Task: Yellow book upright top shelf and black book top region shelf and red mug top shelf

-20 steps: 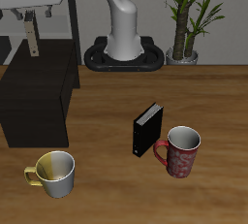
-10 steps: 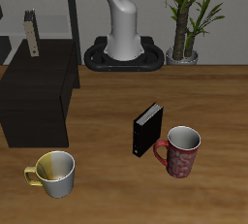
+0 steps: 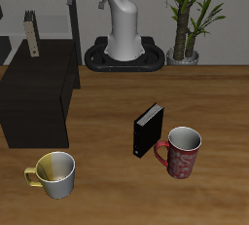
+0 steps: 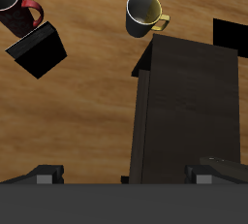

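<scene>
One shelf (image 3: 37, 100), and there on its top stands one yellow book (image 3: 32, 34), upright, thin edge showing, near the back of the flat top. Down in front, near the table's front edge, one yellow mug (image 3: 55, 173) sits on the wood, well apart from the shelf's base. Moving across: one black book (image 3: 148, 130) standing on the table, and just beside it one red mug (image 3: 181, 152), handle turned toward the book, the two close but seemingly not touching. Further back, one potted plant (image 3: 190, 15) next to the robot's base.

From the wrist view the gripper (image 4: 126, 173) hangs high over the shelf (image 4: 184, 107), fingers (image 4: 46, 172) spread wide apart with nothing between them — it's let go. The red mug (image 4: 18, 13), black book (image 4: 35, 49) and yellow mug (image 4: 145, 12) all show far below.

Against half a second ago: the arm has swung away from over the shelf, up and toward the middle, now only just inside the exterior view's upper edge. The yellow book has stayed put on the shelf top; both mugs and the black book haven't budged
</scene>
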